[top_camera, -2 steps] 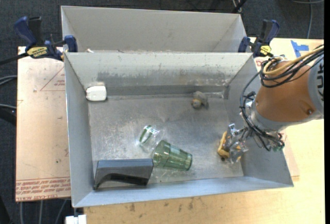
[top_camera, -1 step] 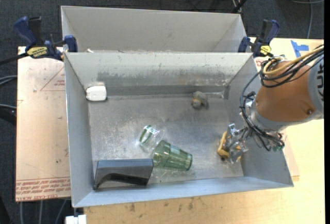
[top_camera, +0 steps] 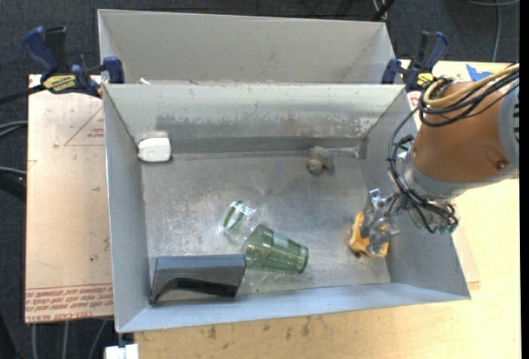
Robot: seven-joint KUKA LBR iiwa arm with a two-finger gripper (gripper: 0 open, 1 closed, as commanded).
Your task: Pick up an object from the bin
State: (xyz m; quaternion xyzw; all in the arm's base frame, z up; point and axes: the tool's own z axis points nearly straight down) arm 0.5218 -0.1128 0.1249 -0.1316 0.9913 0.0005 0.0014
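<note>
Gripper (top_camera: 378, 243) is down by the right wall of the bin (top_camera: 248, 113), right against a small orange piece (top_camera: 358, 238). Best play, I'd say: centre over the piece, clear of the wall, then close. Spread or pinched? Can't tell; no hold visible.

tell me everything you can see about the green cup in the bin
The green cup is a see-through tumbler, plastic or glass by its look, and seems whole. It lies on its side on the floor of the bin, near the front wall, about mid-width. A small clear glass lies just behind its left end in the view, touching or nearly so. A dark grey block meets its front left side. The gripper is apart, off to the right.
</note>
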